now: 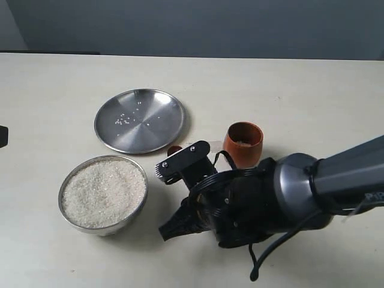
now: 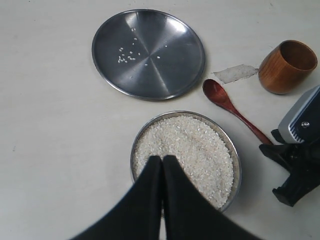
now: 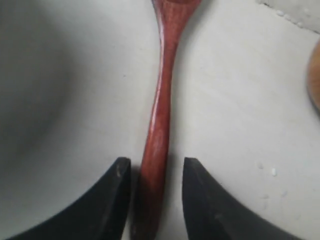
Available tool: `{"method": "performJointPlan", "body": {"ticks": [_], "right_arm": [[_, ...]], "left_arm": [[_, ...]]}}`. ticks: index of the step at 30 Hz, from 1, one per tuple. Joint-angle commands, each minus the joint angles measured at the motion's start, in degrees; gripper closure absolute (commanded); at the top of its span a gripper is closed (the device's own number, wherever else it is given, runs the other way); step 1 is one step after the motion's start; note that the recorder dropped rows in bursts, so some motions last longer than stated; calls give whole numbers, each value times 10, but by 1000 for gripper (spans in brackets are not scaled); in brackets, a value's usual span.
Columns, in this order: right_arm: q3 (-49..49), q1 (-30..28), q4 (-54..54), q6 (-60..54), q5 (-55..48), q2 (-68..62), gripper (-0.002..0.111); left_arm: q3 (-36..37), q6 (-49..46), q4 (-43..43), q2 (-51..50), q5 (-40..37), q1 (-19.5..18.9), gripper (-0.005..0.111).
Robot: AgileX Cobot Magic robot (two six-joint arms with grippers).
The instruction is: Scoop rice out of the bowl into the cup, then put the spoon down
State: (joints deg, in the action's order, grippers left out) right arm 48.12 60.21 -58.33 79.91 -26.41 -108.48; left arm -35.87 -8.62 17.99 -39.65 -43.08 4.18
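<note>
Pale cream worktop (image 1: 288, 96), matte, with a dark blue-grey wall (image 1: 192, 27) behind it. The big grey right arm (image 1: 300, 192) is down low, and its hand (image 3: 155, 167) is partly open, one black finger on each side of the spoon's handle, not clamped on it. The left hand (image 2: 162, 159) hangs off to the left of the bowl, fingers pressed together on nothing. The flat steel plate (image 1: 140, 120) sits at the back with a few stray grains (image 1: 125, 120). The steel bowl (image 1: 127, 222) in front of it is heaped with rice (image 1: 103, 192). The wooden cup (image 1: 243, 150) stands upright off to the right. The spoon (image 2: 235, 112) lies flat between bowl and cup, near a scrap of whitish tape (image 2: 234, 73).
</note>
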Motion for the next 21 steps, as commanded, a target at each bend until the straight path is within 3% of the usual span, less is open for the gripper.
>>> {"method": "performJointPlan", "body": {"ticks": [1,10,18,21], "right_arm": [[-11,-1,-9,35,-45,-8,72],[-113,20,-252,265,-10,52,72],[-139,33,-354,314,-1,98,72],[-139,31,-391,382,-26,102,72]], "left_arm": [[-3,-1,-1,-1,6,2,106],[-3,-1,-1,-1,6,2,106],[-3,-1,-1,-1,6,2,106],[-3,-1,-1,-1,6,2,106]]}}
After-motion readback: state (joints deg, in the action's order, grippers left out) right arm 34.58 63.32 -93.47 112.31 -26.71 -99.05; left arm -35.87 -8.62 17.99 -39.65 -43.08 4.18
